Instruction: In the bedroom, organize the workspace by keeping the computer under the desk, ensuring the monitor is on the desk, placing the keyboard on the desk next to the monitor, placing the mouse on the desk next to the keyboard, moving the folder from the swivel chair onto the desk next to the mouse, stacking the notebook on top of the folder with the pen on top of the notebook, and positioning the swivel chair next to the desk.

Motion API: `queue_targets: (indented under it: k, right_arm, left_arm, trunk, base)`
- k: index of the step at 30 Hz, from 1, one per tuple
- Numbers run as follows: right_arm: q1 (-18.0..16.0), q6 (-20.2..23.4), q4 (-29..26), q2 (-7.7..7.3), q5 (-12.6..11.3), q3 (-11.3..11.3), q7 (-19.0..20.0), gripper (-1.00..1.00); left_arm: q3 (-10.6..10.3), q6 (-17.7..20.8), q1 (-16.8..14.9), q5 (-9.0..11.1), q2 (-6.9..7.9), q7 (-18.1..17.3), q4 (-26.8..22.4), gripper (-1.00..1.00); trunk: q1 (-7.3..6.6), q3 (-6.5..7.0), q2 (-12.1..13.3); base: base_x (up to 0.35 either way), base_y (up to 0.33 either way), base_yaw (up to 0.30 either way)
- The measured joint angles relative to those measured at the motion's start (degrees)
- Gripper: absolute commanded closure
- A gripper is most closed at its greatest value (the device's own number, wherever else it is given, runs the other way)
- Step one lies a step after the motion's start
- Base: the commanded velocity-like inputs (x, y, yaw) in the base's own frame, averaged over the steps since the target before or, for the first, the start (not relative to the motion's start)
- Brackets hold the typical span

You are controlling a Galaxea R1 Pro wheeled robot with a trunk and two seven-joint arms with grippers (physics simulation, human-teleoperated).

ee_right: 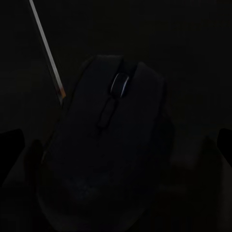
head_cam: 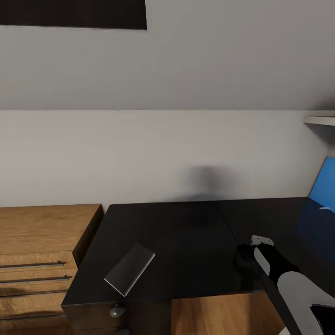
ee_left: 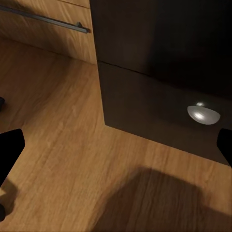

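R gripper (ee_right: 116, 145) spread wide over the mouse (ee_right: 108, 145) on the desk (head_cam: 186, 242), fingers astride, mouse's long axis toward 12. Notebook (head_cam: 130, 269) lies off at 9. L gripper (ee_left: 116, 150) open, low by drawer knob (ee_left: 203, 114).

The robot's right arm (head_cam: 298, 288): glossy black casing with rounded white panels, ending in a small white-grey bracket (head_cam: 262, 240) at the wrist.
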Motion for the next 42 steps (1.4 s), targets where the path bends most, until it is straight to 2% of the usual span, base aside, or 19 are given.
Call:
queue_targets:
  k: [5, 6, 34, 42]
  right_arm:
    - [0.0, 0.0, 0.0, 0.0, 0.0, 0.0, -0.1, -1.0]
    - [0.0, 0.0, 0.0, 0.0, 0.0, 0.0, -0.1, 1.0]
    - [0.0, 0.0, -0.1, 0.0, 0.3, 0.0, 0.0, 1.0]
    - [0.0, 0.2, -0.3, -0.21, 0.2, 0.0, 0.1, 1.0]
  left_arm:
    - [0.0, 0.0, 0.0, 0.0, 0.01, 0.0, 0.0, -1.0]
    - [0.0, 0.0, 0.0, 0.0, 0.0, 0.0, 0.0, -1.0]
    - [0.1, 0.2, 0.0, 0.0, 0.08, 0.0, 0.0, -1.0]
    - [0.1, 0.2, 0.0, 0.0, 0.08, 0.0, 0.0, -1.0]
  trunk:
    - [0.0, 0.0, 0.0]
    - [0.0, 0.0, 0.0]
    - [0.0, 0.0, 0.0]
    - [-1.75, 1.43, 3.2]
  base:
    - [0.0, 0.0, 0.0]
    - [0.0, 0.0, 0.0]
    - [0.0, 0.0, 0.0]
    - [0.0, 0.0, 0.0]
